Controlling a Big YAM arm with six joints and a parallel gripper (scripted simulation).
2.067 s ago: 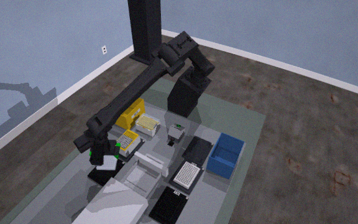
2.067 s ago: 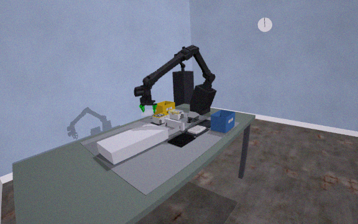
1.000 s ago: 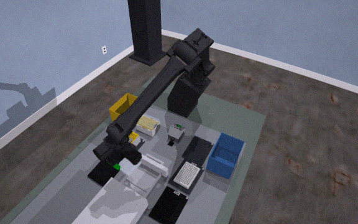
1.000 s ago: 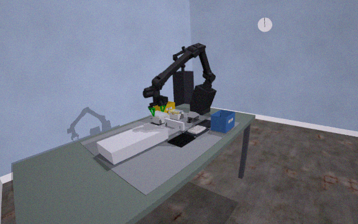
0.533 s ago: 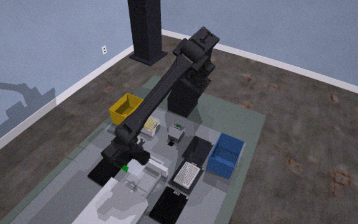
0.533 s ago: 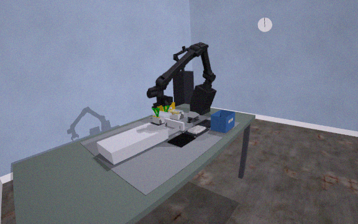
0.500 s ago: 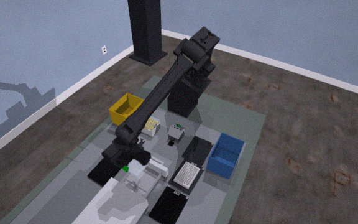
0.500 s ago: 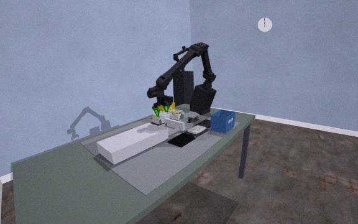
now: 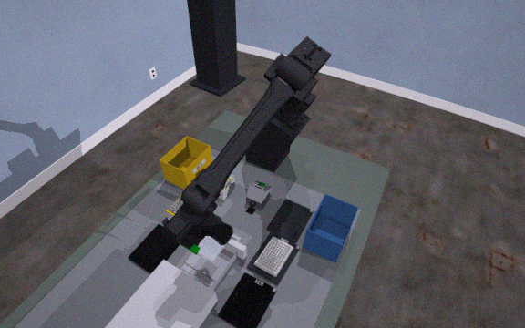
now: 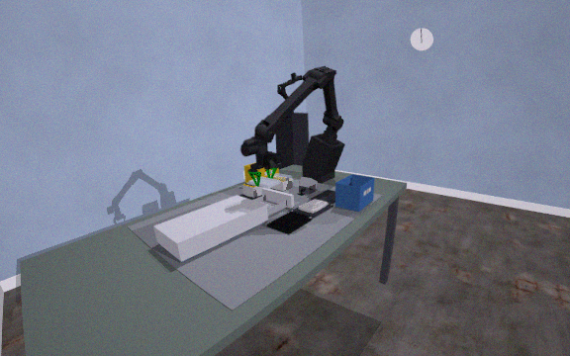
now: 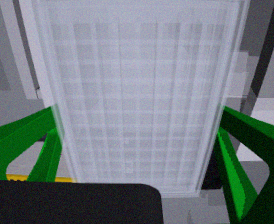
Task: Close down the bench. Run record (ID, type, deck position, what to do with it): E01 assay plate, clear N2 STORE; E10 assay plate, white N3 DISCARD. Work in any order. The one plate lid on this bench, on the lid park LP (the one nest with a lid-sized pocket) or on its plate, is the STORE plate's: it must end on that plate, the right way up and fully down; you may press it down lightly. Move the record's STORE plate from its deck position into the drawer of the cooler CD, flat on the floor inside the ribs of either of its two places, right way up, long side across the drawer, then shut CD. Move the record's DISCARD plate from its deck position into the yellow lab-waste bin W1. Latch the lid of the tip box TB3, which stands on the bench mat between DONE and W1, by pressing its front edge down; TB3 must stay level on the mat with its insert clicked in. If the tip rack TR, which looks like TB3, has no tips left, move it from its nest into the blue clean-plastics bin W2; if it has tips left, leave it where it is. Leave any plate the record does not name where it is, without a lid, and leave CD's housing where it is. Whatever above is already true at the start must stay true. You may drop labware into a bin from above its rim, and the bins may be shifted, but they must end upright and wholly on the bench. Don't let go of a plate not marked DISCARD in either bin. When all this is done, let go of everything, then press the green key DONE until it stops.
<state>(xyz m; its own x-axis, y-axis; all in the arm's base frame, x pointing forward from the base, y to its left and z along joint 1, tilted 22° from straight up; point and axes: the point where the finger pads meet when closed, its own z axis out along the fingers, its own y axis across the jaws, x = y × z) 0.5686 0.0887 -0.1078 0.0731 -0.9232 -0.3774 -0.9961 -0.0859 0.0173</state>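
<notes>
My gripper (image 9: 197,248) is shut on the clear assay plate (image 11: 137,90), with one green finger on each long side. The plate's well grid shows faintly through its top. I cannot tell whether a lid sits on it. I hold the plate (image 9: 210,247) just above the open drawer (image 9: 214,266) of the white cooler CD (image 9: 162,296). In the exterior view the gripper (image 10: 262,177) hangs over the cooler's far end (image 10: 211,224). The white assay plate (image 9: 273,255) lies on its black nest. The yellow bin W1 (image 9: 186,161) stands at the back left.
The blue bin W2 (image 9: 331,227) stands at the right. The grey block with the green key DONE (image 9: 259,190) is behind the drawer. A tip box (image 9: 226,187) and a yellow-trimmed tip rack (image 9: 174,206) are partly hidden by my arm. Empty black nests (image 9: 290,220) (image 9: 248,302) (image 9: 153,248) lie around the drawer.
</notes>
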